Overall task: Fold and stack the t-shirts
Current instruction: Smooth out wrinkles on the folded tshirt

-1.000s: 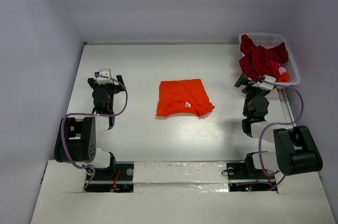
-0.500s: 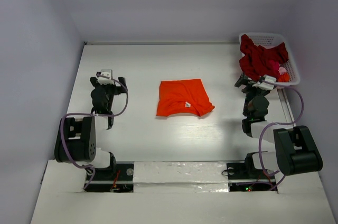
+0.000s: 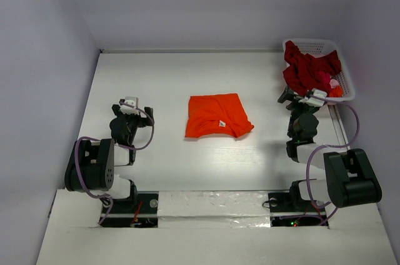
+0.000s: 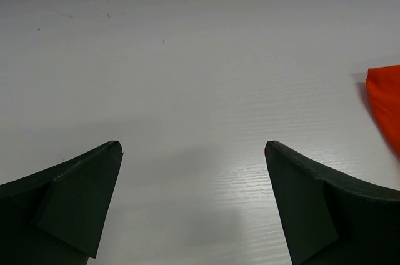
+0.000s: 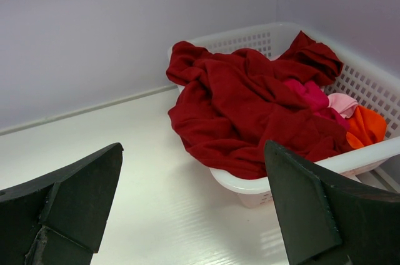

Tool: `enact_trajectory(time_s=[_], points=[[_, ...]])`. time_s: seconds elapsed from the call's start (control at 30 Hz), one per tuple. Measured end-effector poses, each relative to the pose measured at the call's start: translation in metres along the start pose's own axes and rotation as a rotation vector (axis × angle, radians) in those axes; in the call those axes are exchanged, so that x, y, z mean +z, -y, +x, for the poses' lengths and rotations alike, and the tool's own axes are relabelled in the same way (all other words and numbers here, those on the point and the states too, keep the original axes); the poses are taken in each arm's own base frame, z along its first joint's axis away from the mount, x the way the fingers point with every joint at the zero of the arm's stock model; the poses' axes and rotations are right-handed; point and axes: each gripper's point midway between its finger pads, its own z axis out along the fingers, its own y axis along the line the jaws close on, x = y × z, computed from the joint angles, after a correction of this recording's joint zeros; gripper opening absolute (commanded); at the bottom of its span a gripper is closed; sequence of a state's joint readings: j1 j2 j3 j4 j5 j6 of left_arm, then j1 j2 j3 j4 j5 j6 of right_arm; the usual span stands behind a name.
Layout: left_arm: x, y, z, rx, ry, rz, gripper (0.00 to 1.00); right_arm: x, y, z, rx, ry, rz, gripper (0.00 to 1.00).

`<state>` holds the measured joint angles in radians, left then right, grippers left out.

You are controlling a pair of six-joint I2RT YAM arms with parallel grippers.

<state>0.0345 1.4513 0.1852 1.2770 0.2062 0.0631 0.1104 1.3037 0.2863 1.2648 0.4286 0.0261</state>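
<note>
A bright orange t-shirt [image 3: 217, 115] lies folded in the middle of the table, its small white neck label facing up; its edge shows in the left wrist view [image 4: 384, 102]. Dark red t-shirts [image 3: 306, 68] are heaped in a white lattice basket [image 3: 312, 45] at the back right, seen close in the right wrist view [image 5: 250, 105]. My left gripper [image 3: 133, 105] is open and empty, left of the orange shirt, low over bare table [image 4: 194, 149]. My right gripper [image 3: 299, 97] is open and empty, just in front of the basket [image 5: 194, 149].
The basket [image 5: 369, 84] also holds pink and orange cloth under the red shirts. White walls close in the table at the back and both sides. Both arm bases stand at the near edge.
My left gripper has drawn back toward its base and down toward the table. The right arm and the shirts have not moved.
</note>
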Motion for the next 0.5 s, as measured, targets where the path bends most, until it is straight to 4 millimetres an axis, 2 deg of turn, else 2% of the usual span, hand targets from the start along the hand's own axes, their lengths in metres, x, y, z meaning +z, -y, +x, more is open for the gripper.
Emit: enact_trajectory(time_s=[0.5], points=[[0.0008,-0.0001,-0.0039,0.002,0.015,0.000,0.99,0.0000,0.0000,0.0000,0.000,0.000,0.000,1.00]])
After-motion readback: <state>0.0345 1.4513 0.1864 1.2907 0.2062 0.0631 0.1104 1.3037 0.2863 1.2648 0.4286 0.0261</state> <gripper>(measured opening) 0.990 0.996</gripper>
